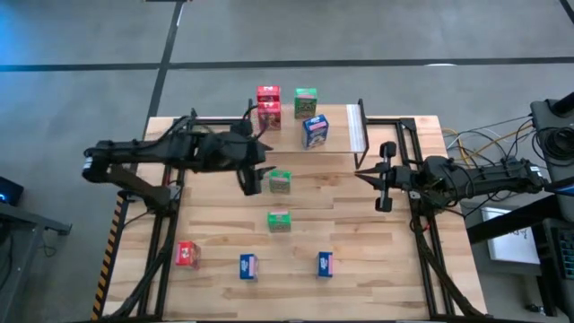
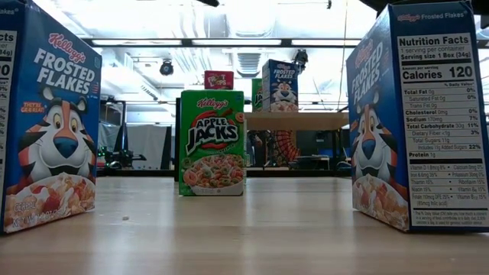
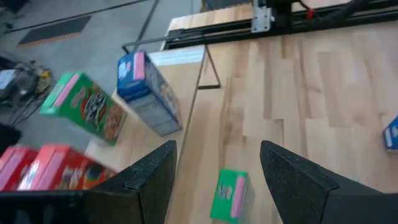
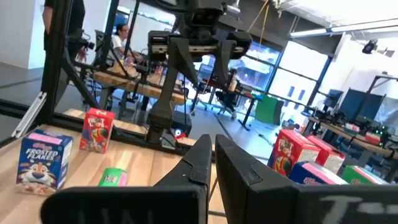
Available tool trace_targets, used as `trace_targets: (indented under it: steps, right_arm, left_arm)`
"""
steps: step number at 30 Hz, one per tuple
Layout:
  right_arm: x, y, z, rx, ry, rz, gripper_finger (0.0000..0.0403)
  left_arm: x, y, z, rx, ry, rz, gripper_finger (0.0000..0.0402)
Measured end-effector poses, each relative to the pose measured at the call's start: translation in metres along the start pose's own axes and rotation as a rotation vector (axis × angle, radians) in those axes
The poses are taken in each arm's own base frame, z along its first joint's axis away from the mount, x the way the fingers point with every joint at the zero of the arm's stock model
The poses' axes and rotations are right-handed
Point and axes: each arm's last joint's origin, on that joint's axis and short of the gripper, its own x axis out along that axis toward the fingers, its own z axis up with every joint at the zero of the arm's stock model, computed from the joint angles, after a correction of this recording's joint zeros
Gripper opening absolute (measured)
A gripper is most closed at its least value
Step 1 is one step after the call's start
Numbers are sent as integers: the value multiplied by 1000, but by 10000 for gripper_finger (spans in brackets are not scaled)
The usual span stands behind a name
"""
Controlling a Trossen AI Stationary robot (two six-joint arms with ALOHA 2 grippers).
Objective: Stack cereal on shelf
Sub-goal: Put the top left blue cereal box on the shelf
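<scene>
From above, our left gripper (image 1: pixel 254 181) hovers open beside a green cereal box (image 1: pixel 281 182) near the shelf (image 1: pixel 359 128); the right gripper (image 1: pixel 387 176) waits clenched; past our left fingers (image 3: pixel 152 177) the box (image 3: pixel 228 195) looks light, stiff and crushable, so we'd pinch its broad faces gently.

Blue box (image 2: pixel 50 114): "Frosted Flakes"; green box (image 2: pixel 212 143): "Apple Jacks"
</scene>
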Motion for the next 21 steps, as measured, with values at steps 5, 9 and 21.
trace_targets:
  steps: [5, 9, 21]
  right_arm:
    - [14, -1, 4, 26, 40, -20, 13]
    - [30, -1, 5, 35, 101, -54, 13]
    - [74, -43, 34, 24, 405, -139, 13]
  left_arm:
    - [-7, -10, -26, -28, -99, -9, 215]
    - [-6, -14, -49, -47, -160, -10, 215]
    - [-5, -18, -97, -105, -313, 4, 215]
